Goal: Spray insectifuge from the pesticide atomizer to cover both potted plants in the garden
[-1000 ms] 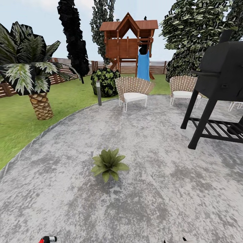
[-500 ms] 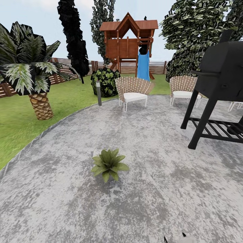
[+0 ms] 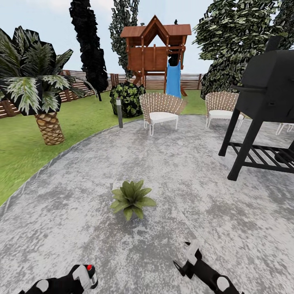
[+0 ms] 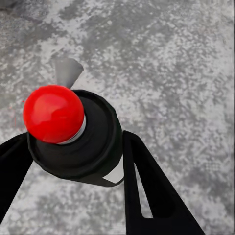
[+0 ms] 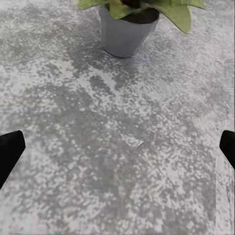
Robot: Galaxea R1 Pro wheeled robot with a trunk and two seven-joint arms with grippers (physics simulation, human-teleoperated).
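Head view, nearest first: the left gripper [image 3: 83, 277] sits at the lower edge, its fingers pinched on the pesticide atomizer [image 3: 86, 274], whose red tip shows there; the left wrist view shows the atomizer's black body and red cap [image 4: 54, 113] clamped between the two dark fingers [image 4: 147, 191] above the paving. Just right of it the right gripper [image 3: 185, 257] hangs with fingers spread wide and nothing between them. Ahead of both, on the grey mottled patio [image 3: 196, 192], stands one potted plant [image 3: 132, 199]; the right wrist view shows its grey pot [image 5: 125, 32]. Farther off are two wicker chairs [image 3: 160, 110], a black grill [image 3: 265, 106], a palm [image 3: 36, 85], lawn [image 3: 24, 139] and a wooden playhouse [image 3: 157, 47].
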